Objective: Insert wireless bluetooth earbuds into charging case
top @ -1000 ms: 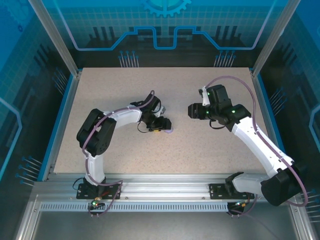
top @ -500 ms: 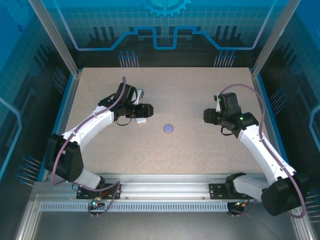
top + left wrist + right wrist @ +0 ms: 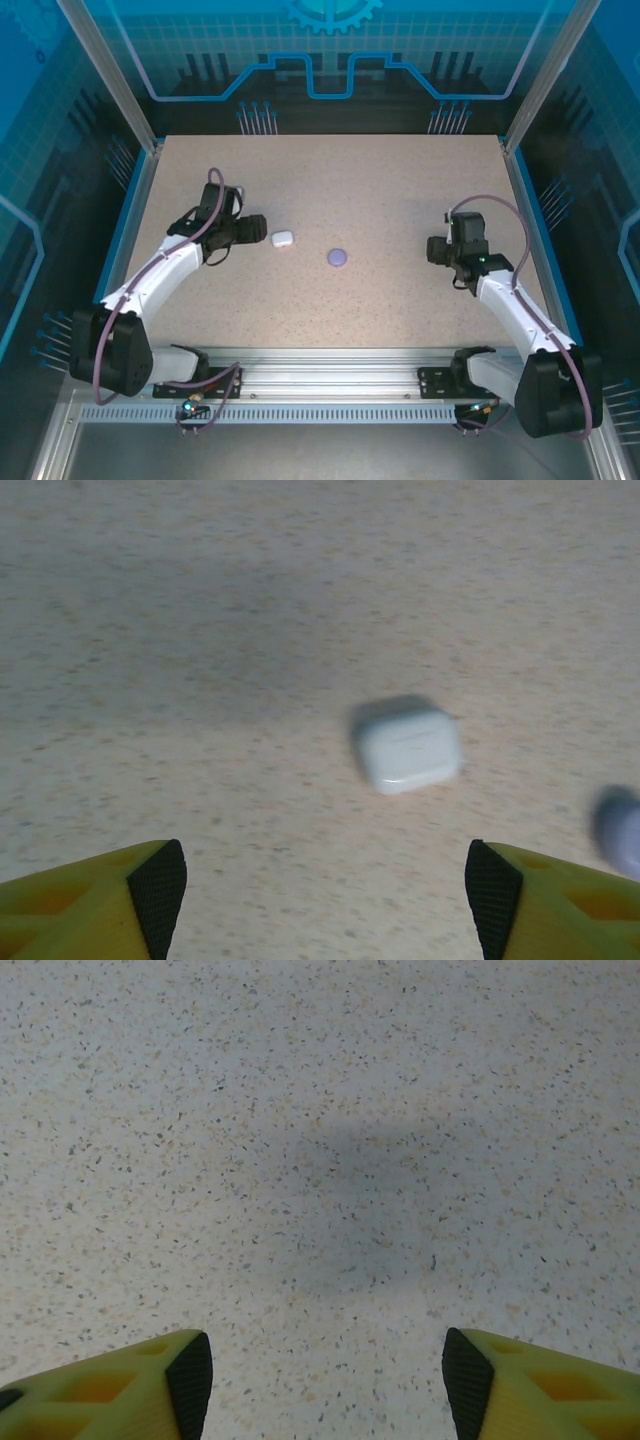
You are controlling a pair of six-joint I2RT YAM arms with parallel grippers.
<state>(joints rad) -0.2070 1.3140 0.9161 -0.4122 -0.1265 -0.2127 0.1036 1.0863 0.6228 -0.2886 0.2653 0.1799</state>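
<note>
The white charging case (image 3: pixel 282 238) lies shut on the speckled table, left of centre. In the left wrist view the charging case (image 3: pixel 407 744) rests flat, ahead of the jaws and apart from them. My left gripper (image 3: pixel 262 230) stands open just left of the case, nothing between its yellow fingers (image 3: pixel 95 900). My right gripper (image 3: pixel 434 249) hangs open over bare table at the right, its fingers (image 3: pixel 545 1385) wide apart. The earbuds are out of view.
A flat round purple disc (image 3: pixel 338 257) lies near the table's middle, right of the case; its blurred edge shows in the left wrist view as the disc (image 3: pixel 620 828). Blue rails border the table (image 3: pixel 400 190) left and right.
Both arms have drawn back outward from the middle. The left gripper has moved away from the case, which now lies free on the table, and the disc sits uncovered.
</note>
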